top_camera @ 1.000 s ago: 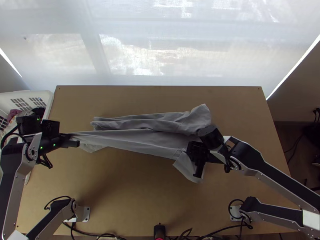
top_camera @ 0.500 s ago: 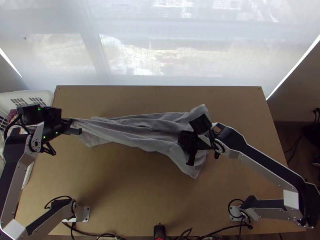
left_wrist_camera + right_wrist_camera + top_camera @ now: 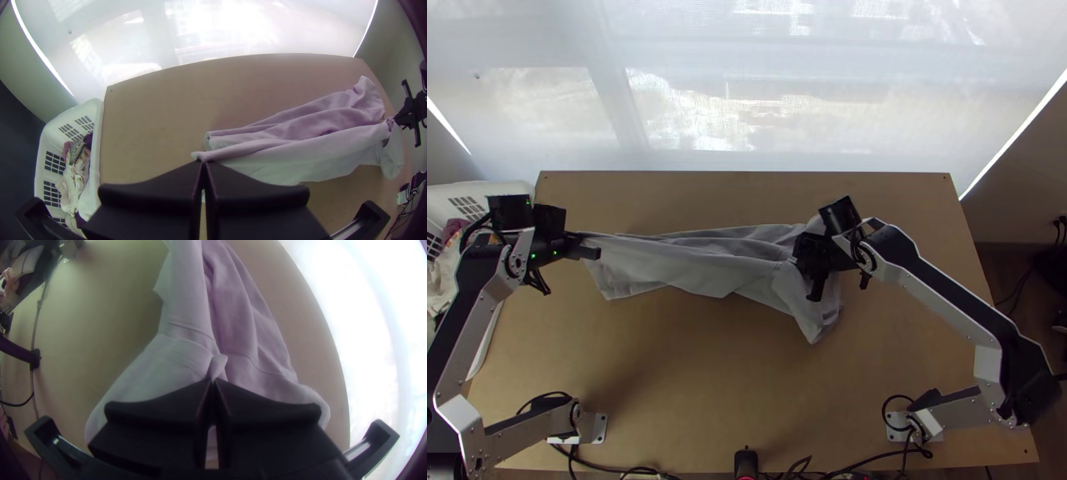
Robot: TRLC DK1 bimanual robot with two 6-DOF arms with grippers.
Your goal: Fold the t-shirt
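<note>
In the top view my left gripper [image 3: 585, 247] is at the grey t-shirt's left end and my right gripper [image 3: 813, 268] over its right part. The t-shirt [image 3: 691, 268] lies as a long, bunched strip across the table, with lengthwise creases and a loose flap toward the near side at the right. The left wrist view has my left gripper [image 3: 203, 163] shut on a corner of the t-shirt [image 3: 284, 162]. Seen from the right wrist, my right gripper [image 3: 213, 381] is shut on a pinched bit of the t-shirt [image 3: 191, 351], cloth spreading to both sides.
A white laundry basket [image 3: 483, 192] holding clothes stands at the table's left edge, partly behind the left arm. Bare wood of the table [image 3: 691, 384] lies between the shirt and the near edge, where cables run. A pale blind hangs beyond the far edge.
Both grippers have moved toward the far edge, the left one also slightly rightward. The held near layer has shifted up the picture over the rest of the shirt, and the near right flap has drawn back.
</note>
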